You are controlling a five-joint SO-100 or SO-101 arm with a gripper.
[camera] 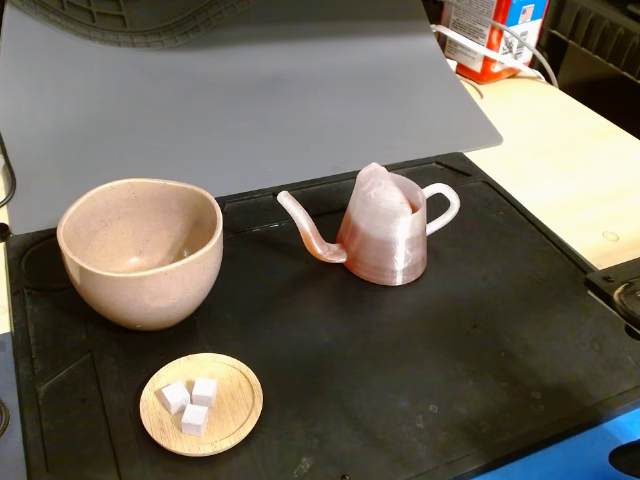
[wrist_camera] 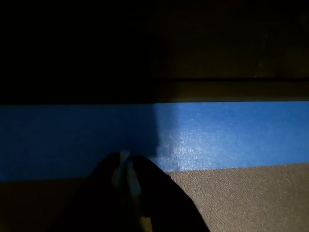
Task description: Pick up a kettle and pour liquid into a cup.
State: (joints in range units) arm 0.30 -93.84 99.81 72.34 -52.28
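Observation:
In the fixed view the translucent pinkish kettle (camera: 385, 235) stands upright on the black mat (camera: 400, 370), its thin spout pointing left and its white loop handle to the right. Its lower body and spout look darker reddish, which may be the liquid; I cannot tell for sure. To its left stands the large beige speckled cup (camera: 140, 250), upright, with no liquid showing inside. The gripper (wrist_camera: 125, 162) appears clearly only in the wrist view, as dark fingers meeting at the tips over a blue tape strip (wrist_camera: 217, 135), holding nothing. Neither kettle nor cup shows there.
A small wooden dish (camera: 235, 410) with three white cubes (camera: 190, 400) lies in front of the cup. A grey sheet (camera: 250, 90) covers the back. A red and white carton (camera: 490, 35) stands at the back right. A black part (camera: 620, 295) juts in at the right edge.

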